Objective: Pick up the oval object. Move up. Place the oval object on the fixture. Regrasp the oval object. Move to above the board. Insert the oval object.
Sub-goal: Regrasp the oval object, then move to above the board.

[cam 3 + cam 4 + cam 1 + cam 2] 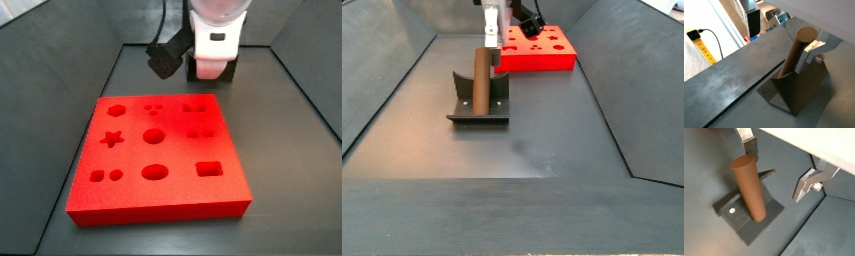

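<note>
Peg's parked on the fixture, gripper spread wide around its top

The oval object (478,78) is a brown rod standing upright-ish and leaning against the dark fixture (480,106), left of centre in a side view. The gripper (777,169) is opened up, with nothing pinched. In a wrist view you can see one silver finger (748,139) at the top and another at the right, with the peg's rounded end sitting between them but right up against the top one. The red board (160,157) with all its shaped recesses fills the middle of a side view, and in that side view the arm's white body sits behind it at the top edge.
</note>
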Motion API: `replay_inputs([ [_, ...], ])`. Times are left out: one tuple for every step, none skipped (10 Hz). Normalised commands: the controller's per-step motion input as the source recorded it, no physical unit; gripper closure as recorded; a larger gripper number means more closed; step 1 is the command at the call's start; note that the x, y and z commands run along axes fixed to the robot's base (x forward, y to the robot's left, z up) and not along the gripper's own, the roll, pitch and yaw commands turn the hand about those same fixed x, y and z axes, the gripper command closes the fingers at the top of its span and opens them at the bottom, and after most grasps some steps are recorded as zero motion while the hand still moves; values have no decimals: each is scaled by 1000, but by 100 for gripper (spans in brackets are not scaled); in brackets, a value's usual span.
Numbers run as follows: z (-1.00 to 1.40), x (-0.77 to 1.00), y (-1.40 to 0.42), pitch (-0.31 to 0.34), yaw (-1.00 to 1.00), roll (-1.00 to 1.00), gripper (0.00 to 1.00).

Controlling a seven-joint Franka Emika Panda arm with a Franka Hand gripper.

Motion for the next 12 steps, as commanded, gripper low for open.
replay_inputs([
  [-29,508,-12,141,30,112,0],
  [-32,435,-13,148,48,115,0],
  [-28,343,-15,146,68,109,0],
  [-28,299,-17,145,78,106,0],
  [-25,209,-17,145,91,102,0],
  [0,0,0,0,0,0,100],
  [1000,-44,-138,49,-17,30,100],
  [1000,-46,-138,54,-21,29,100],
  [1000,-49,-129,71,-25,19,100],
  [1000,-44,-114,97,-14,-18,100],
  [1000,-45,-112,102,-9,-24,100],
  [1000,-45,-105,115,11,-28,100],
])
